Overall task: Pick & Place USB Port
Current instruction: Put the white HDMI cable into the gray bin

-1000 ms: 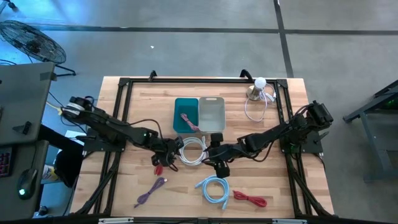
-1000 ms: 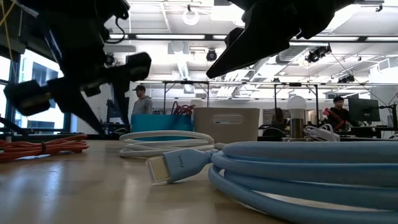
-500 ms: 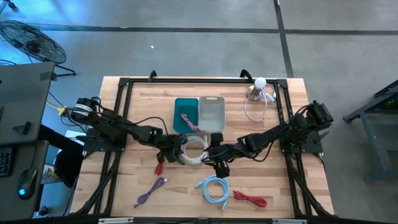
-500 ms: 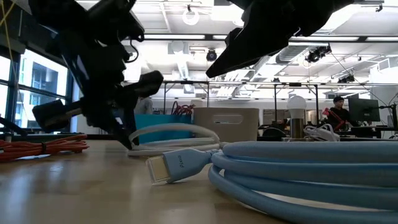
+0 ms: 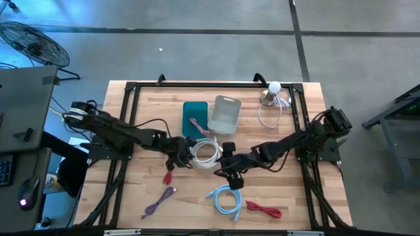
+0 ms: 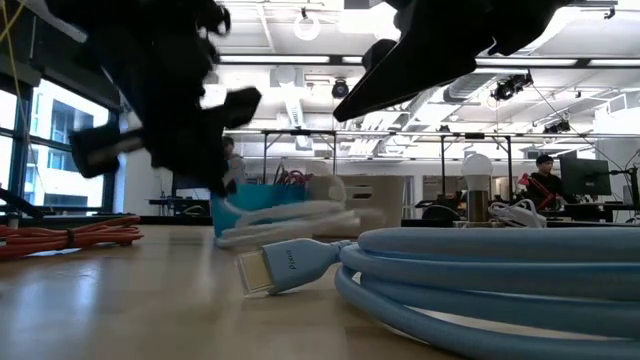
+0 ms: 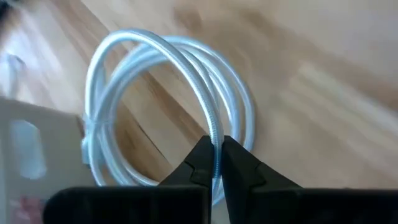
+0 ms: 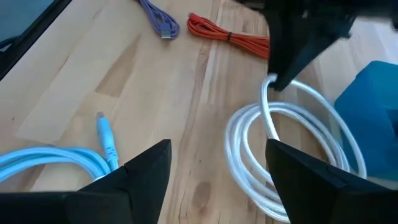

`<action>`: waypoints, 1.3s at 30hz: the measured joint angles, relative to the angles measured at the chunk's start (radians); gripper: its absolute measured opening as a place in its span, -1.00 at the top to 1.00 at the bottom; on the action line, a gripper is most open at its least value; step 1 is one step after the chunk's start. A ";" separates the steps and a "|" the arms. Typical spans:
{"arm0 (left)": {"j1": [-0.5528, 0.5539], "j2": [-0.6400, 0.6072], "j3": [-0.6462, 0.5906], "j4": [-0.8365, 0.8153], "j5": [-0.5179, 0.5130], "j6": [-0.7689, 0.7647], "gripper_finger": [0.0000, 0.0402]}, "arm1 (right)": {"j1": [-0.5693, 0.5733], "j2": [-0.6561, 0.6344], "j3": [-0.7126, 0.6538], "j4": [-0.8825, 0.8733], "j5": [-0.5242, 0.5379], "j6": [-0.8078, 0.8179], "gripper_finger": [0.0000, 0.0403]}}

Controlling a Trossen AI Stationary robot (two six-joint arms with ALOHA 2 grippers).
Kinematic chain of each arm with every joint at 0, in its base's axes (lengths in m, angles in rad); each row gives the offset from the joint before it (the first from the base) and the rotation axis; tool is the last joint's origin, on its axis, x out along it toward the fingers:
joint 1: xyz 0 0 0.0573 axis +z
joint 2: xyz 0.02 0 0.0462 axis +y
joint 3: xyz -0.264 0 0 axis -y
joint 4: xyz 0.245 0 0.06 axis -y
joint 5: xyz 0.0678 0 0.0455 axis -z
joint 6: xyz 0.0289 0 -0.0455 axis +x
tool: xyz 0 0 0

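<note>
High view is showing the left claw [image 5: 186, 153] at the middle of the counter [image 5: 144, 111], clenched on one strand of the coiled white cable [image 5: 205, 152]. Left wrist view is confirming this: its fingertips [image 7: 200, 163] are pinching the white cable [image 7: 180, 93], whose coil is tilting up off the wood. That coil is lying just in front of the teal bin [image 5: 194, 119] and the grey bin [image 5: 224, 114], which is sitting askew. The right claw [image 5: 225, 168] is hanging beside the coil with its fingers [image 8: 144, 167] spread wide, grasping nothing. A light blue cable [image 5: 224, 198], a red cable [image 5: 264, 210] and a purple cable [image 5: 159, 200] are resting nearer the front edge.
</note>
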 joint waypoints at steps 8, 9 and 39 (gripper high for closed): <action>-0.082 -0.184 0.000 -0.011 0.019 -0.051 0.96 | 0.020 0.000 0.000 0.014 0.027 -0.027 -0.26; -0.093 -0.209 0.000 -0.017 0.004 -0.054 0.96 | 0.023 0.000 0.000 0.020 0.035 -0.029 -0.26; -0.214 -0.341 0.000 -0.032 -0.056 -0.135 0.96 | 0.143 -0.111 0.000 0.067 0.412 -0.352 -0.26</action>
